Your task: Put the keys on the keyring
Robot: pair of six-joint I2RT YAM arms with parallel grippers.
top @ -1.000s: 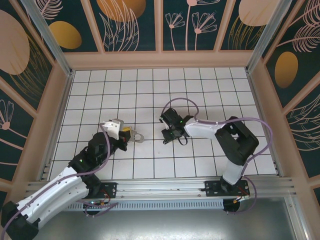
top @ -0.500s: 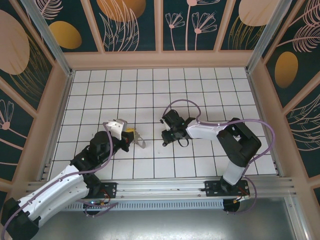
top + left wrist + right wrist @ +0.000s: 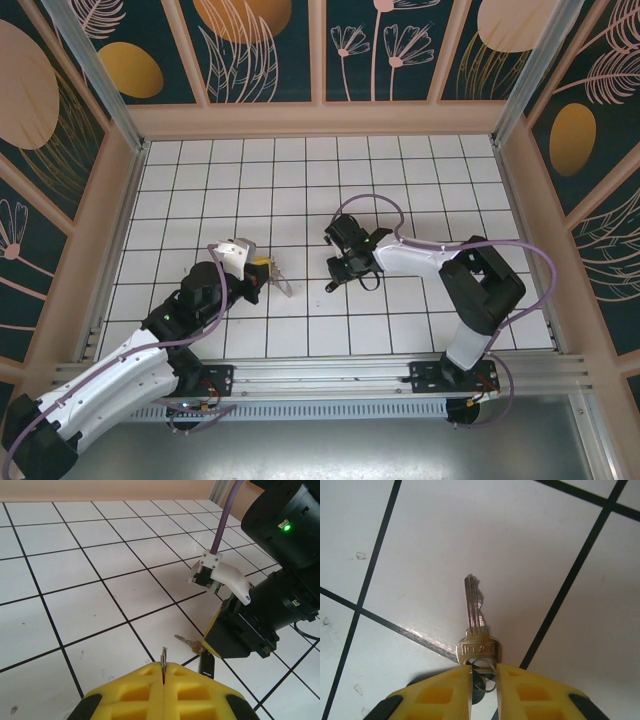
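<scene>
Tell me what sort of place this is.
Probably a tabletop robot test cell: a left arm and right arm bolted to an aluminium rail, a white grid-tiled floor, and leaf-patterned wall panels closing it in.

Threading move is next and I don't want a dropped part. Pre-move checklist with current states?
1. Left gripper shut on the keyring: ok, a thin metal edge is pinched between its fingers.
2. Key at the right gripper: ok, the head sits at the fingertips and the blade points away.
3. Right grip firm: cannot tell, jaws stand slightly apart with a small ring between them.
4. Key lifted off the tiled floor: cannot tell.
5. Path between grippers: ok, bare tiles between them in the top view.
6. Keyring opening facing the key: cannot tell, it is seen edge-on.
</scene>
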